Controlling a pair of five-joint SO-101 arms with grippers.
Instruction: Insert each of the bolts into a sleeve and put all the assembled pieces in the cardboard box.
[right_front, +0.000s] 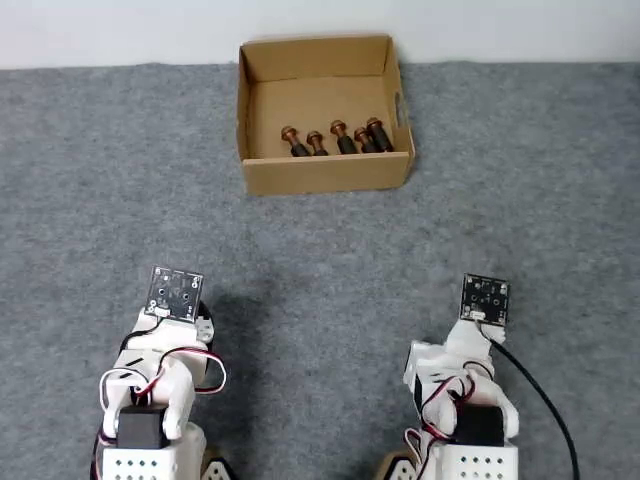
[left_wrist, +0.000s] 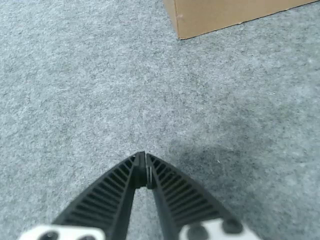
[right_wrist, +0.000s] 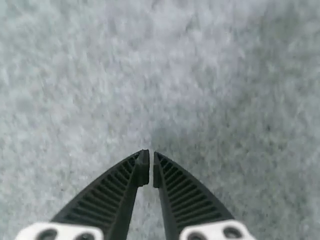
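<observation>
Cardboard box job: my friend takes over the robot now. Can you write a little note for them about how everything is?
Grippers: the left gripper is shut and empty, low over the grey mat, near the box. The right gripper is shut and empty, low over the mat.
Things: the cardboard box sits at the mat's far side, with five assembled pieces in a row by its near wall.
Done: every piece seen is boxed.
To do: probably nothing.

Illumination bright, even and diffuse; no glare noted. High view: soft shadow on the table (right_front: 330, 250), lower left of frame. Left wrist view: faint dark patch at lower right beside the left end effector (left_wrist: 145, 166). Right wrist view: top pale, washed.
</observation>
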